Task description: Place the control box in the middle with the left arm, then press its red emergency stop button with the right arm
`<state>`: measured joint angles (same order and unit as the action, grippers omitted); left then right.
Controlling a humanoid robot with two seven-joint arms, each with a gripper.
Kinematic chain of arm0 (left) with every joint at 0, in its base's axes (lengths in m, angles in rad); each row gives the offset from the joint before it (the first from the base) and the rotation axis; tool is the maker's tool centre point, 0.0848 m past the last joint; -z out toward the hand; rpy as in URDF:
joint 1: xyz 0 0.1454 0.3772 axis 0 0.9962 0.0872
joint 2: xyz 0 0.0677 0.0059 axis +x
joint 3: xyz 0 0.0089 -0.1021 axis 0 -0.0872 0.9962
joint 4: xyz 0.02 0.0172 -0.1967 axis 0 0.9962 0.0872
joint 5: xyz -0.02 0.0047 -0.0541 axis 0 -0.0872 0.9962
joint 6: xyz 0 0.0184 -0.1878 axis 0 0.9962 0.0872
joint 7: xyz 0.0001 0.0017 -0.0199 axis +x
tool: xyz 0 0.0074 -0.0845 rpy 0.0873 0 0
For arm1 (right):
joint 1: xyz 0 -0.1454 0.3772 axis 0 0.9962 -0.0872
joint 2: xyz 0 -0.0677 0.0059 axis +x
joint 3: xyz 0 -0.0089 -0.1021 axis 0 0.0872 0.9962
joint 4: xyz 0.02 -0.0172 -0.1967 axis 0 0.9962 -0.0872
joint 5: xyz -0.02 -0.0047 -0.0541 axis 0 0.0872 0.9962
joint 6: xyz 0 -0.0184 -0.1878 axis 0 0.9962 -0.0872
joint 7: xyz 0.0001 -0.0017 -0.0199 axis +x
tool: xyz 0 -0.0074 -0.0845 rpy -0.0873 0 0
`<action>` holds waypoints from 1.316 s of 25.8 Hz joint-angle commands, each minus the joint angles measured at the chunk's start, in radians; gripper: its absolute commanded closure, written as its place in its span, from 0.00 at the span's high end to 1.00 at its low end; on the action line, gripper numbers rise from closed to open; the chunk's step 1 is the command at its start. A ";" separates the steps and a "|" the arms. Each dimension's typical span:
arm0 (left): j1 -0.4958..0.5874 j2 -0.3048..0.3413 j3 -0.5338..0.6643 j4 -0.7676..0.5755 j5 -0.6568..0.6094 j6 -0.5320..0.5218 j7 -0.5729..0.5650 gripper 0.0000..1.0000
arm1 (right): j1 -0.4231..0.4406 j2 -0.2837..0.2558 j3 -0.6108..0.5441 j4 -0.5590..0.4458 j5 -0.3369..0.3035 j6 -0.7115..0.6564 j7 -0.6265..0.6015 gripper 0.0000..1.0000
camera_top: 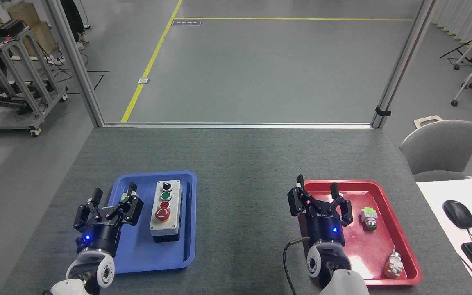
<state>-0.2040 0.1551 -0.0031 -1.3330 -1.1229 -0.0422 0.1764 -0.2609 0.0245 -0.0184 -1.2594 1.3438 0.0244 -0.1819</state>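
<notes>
- Your left gripper (112, 201): fingers spread, empty, over the blue tray's (137, 262) left edge, placed to reach rightward.
- Control box (165, 211) lies in that tray, not yet centred; emergency stop button (162, 214) faces up.
- Your right gripper (317, 196): fingers apart, idle over the red tray (400, 229).

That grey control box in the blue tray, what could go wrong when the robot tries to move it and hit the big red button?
The control box lies inside the blue tray, so it may catch on the raised rim when lifted out. A small green-tabbed part sits right by the open left gripper and could get knocked. The emergency stop button is close to a smaller red button, so a gripper might press the wrong one.
</notes>
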 commanded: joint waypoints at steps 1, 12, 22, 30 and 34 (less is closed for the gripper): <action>0.000 0.000 0.000 0.000 0.000 -0.001 0.000 0.99 | 0.000 0.000 0.000 0.000 0.000 0.000 0.001 0.99; 0.000 -0.002 0.000 -0.002 -0.002 0.001 0.000 0.99 | 0.000 0.000 0.000 0.000 0.000 0.000 0.001 0.99; 0.000 -0.003 0.002 -0.008 0.000 0.001 0.000 0.99 | -0.001 0.005 0.000 0.000 0.000 0.002 0.001 0.99; 0.000 -0.003 0.000 -0.006 0.000 -0.001 0.000 0.99 | 0.000 0.003 -0.002 0.000 0.000 0.002 0.001 0.99; 0.000 -0.003 0.000 -0.006 0.000 -0.001 0.000 0.99 | -0.001 0.003 -0.002 0.000 0.000 0.002 0.001 0.99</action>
<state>-0.2040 0.1517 -0.0029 -1.3392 -1.1229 -0.0413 0.1766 -0.2618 0.0275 -0.0199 -1.2591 1.3437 0.0261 -0.1811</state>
